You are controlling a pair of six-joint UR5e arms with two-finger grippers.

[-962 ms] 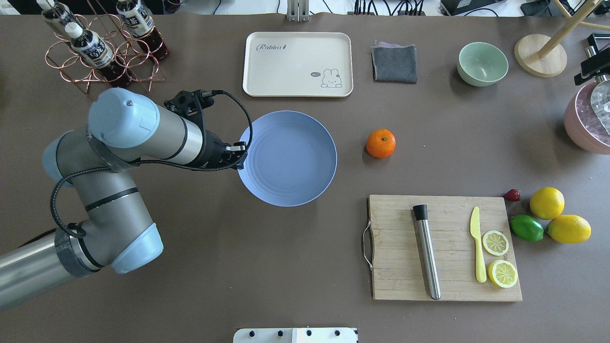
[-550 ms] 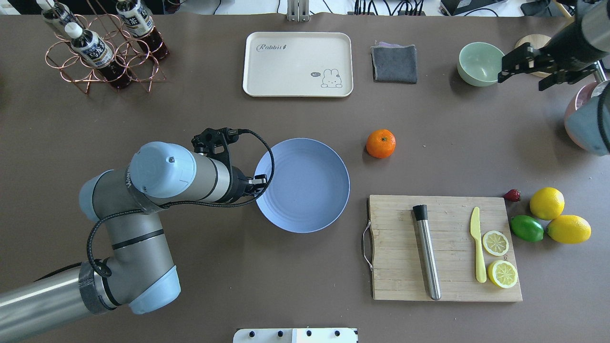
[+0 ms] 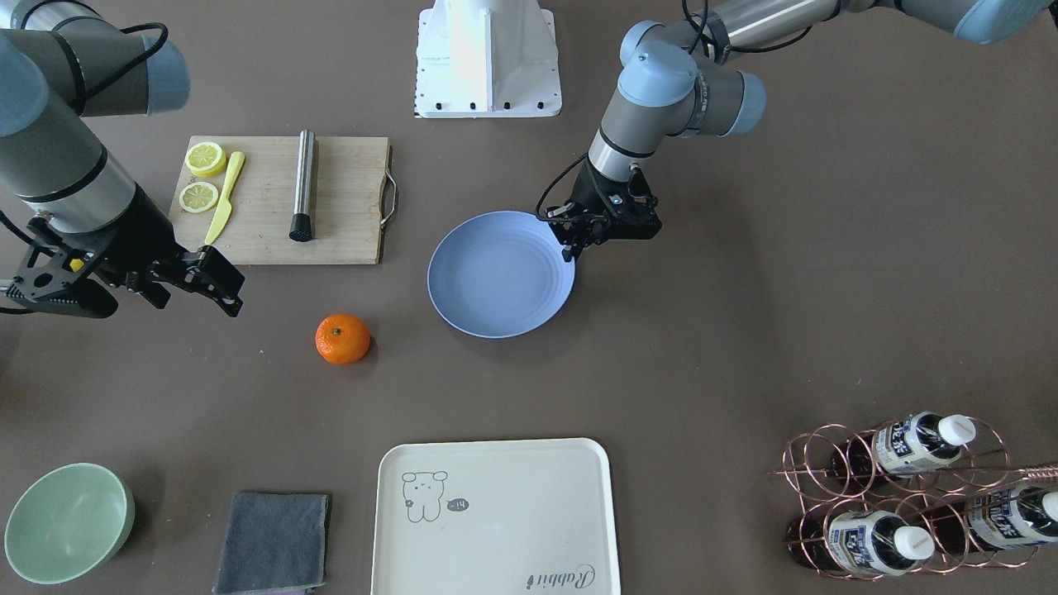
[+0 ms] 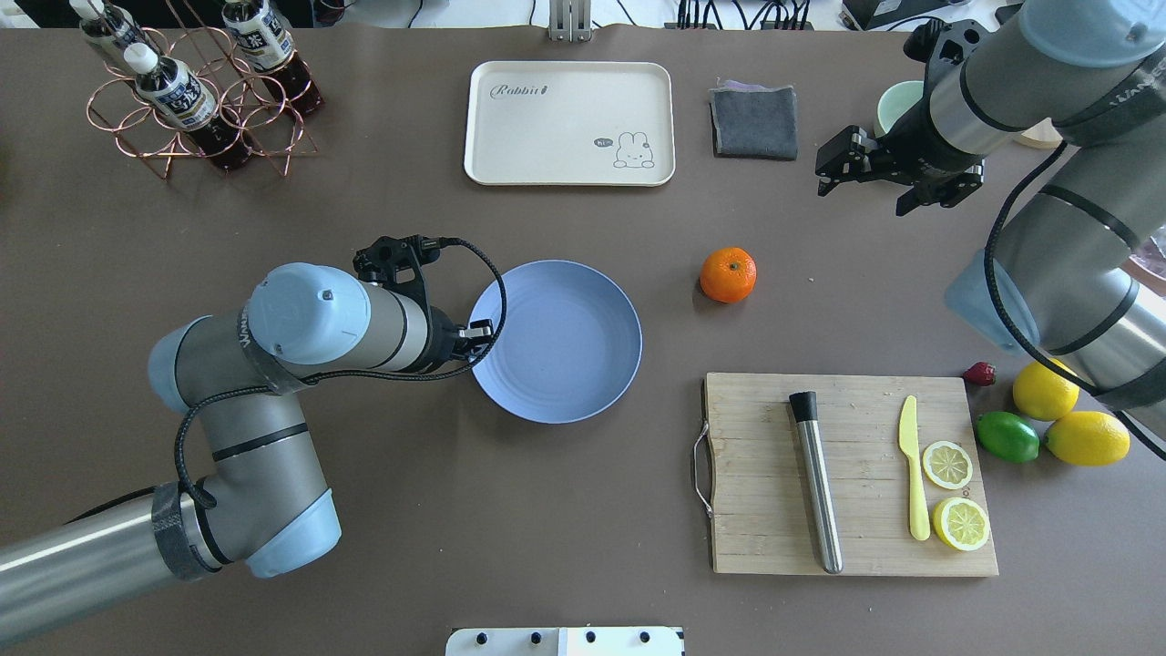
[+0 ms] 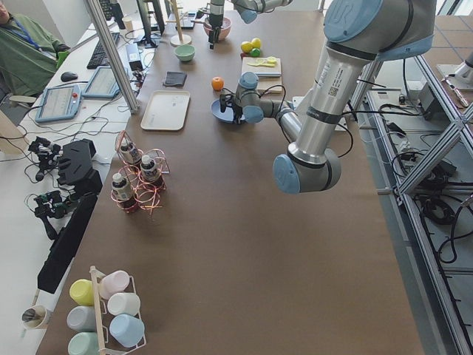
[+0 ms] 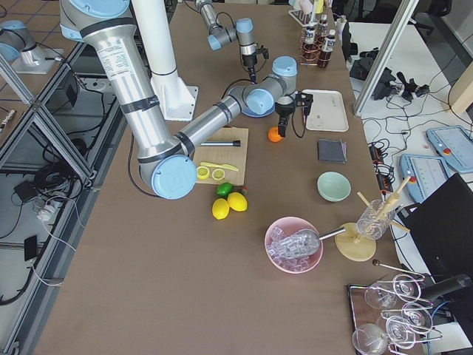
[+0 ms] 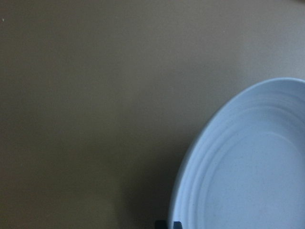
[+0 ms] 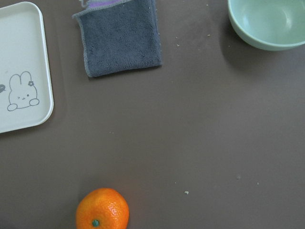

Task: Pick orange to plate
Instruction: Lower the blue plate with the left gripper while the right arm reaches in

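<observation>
Shifted left, the plate point(image 4: 565, 351) sits rim-pinched by left gripper point(image 4: 475, 335); right gripper point(image 4: 864, 188) wide; orange point(image 4: 728, 274) round, glossy.

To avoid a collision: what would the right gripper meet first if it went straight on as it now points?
Probably the bare table, between the grey cloth and the orange: the right gripper tilts down toward that spot. Depth is unclear.

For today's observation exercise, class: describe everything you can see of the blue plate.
The plate is round, shallow, matte periwinkle blue and plastic-looking, with faint concentric rings, and it is empty. It sits level on the brown table, near its middle. The left hand grips its rim on the robot's left side; no fruit or tool touches it.
</observation>
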